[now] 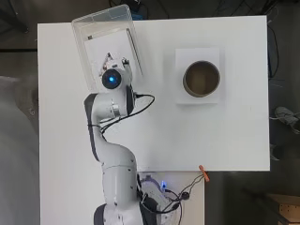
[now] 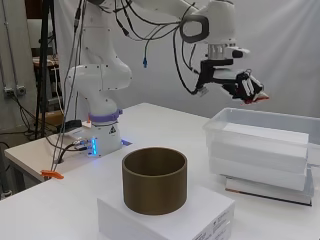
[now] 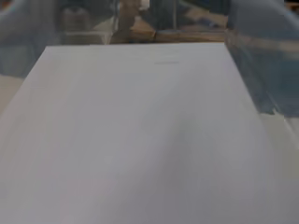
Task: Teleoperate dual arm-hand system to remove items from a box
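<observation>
Hovering above the clear box [image 2: 260,131], hand [image 2: 245,86] curled round a small orange item [image 2: 258,99]; brown cylinder [image 2: 155,180] well apart from box.

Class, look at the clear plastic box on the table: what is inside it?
The clear plastic box holds a white block that fills much of it. The robot hand hangs above it. The arm in the overhead view hides part of the box's inside.

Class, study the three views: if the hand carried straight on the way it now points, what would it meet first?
Probably the flat white block lying inside the clear plastic box. The hand hangs above the box, and the wrist view is filled by that white surface; exact depth is unclear.
</observation>
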